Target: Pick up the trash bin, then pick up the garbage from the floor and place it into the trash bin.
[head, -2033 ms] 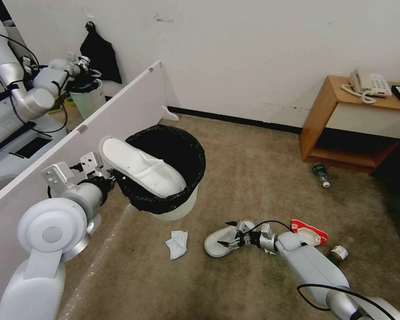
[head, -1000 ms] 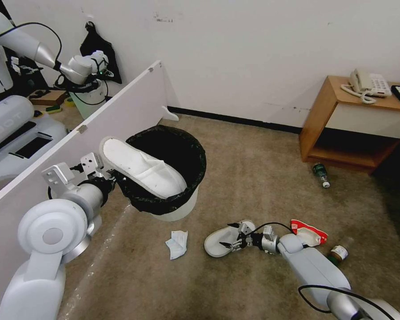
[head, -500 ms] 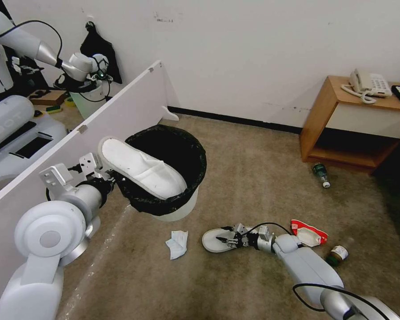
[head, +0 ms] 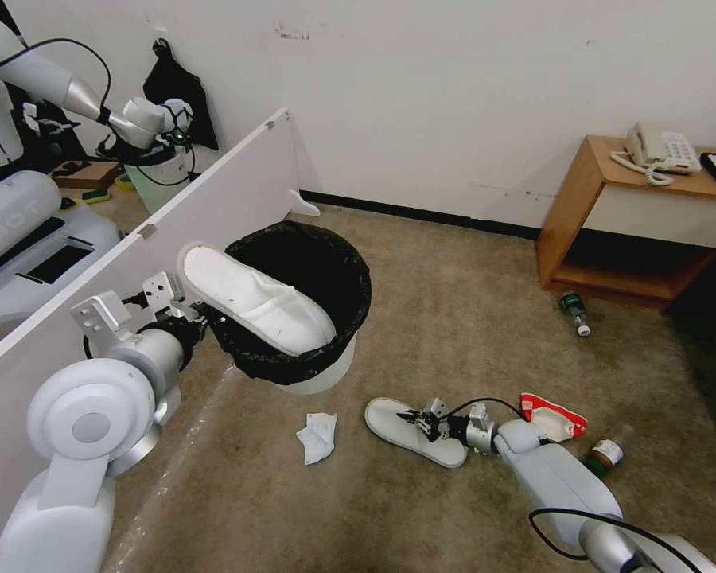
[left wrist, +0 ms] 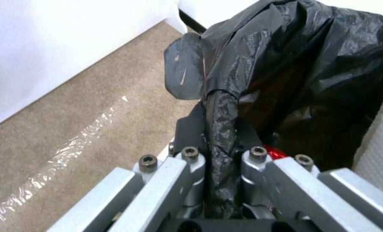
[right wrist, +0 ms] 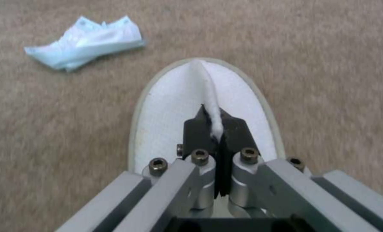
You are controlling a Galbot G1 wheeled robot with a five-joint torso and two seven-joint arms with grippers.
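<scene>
A: Far left first; what has your left pincer got?

B: My left pincer (left wrist: 219,167) is clenched on the black bag folded over the rim of the trash bin (head: 314,378); in the left wrist view the plastic is bunched between the two fingers (left wrist: 191,129); the bin hangs off the carpet (head: 453,302), beside the white partition board (head: 175,231); one white slipper (head: 254,301) lies across its mouth, heel end over the rim on my side, toe end inside.

A: Below the bin?

B: A crumpled face mask (head: 317,437) on the carpet, near the bin's base; apart from everything else.

A: And the right pincer?

B: My right pincer (head: 423,422) is low over the floor, clamped on the second slipper (head: 412,430); the right wrist view shows a pinched ridge of the white upper (right wrist: 213,106) between the black fingertips (right wrist: 196,129); the slipper lies flat, sole down; the mask (right wrist: 86,42) sits beyond its toe.

A: Farther right?

B: A red-white wrapper (head: 552,417) just beside my forearm; a brown bottle (head: 605,454) next to that; a green-labelled bottle (head: 574,312) in front of the wooden side table (head: 581,215); a telephone (head: 660,151) on that counter.
</scene>
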